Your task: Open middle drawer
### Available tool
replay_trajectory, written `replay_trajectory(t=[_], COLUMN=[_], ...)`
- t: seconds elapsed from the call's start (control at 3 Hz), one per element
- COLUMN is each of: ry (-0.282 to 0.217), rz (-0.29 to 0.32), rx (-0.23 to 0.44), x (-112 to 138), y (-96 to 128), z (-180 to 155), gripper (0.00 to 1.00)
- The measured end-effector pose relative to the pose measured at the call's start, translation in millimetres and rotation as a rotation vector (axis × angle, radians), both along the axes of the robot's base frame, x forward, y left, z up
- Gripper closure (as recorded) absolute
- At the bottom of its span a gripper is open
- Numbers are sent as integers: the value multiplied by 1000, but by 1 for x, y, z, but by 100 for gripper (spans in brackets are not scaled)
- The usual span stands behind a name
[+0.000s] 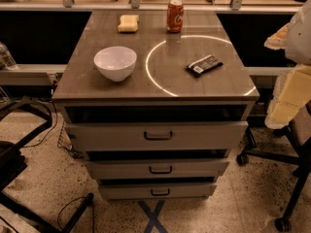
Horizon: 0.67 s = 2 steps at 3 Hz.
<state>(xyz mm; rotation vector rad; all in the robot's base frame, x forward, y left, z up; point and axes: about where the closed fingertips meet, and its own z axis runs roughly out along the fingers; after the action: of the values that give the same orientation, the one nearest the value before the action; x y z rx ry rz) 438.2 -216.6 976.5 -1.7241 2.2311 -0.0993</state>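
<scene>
One wide, shallow grey-beige middle drawer [156, 169] with a small dark bar handle sits low and left of the jaws, well apart. The jaws hang at the right edge; they are wide open.

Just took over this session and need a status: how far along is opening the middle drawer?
Nothing looks done: the middle drawer appears shut, its bar handle untouched. Nothing is in hand; the pincer is open at the right edge. Left: reach the handle, grip it, pull the drawer out.
</scene>
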Motion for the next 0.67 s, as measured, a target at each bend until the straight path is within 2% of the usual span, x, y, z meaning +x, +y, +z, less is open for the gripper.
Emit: replay_trajectory(t=[0.33,0.67], ry=[-2,-22], rz=[1,20], rx=[3,33], x=[-1,-9], y=[0,2], z=[-3,-38], gripper=[0,0])
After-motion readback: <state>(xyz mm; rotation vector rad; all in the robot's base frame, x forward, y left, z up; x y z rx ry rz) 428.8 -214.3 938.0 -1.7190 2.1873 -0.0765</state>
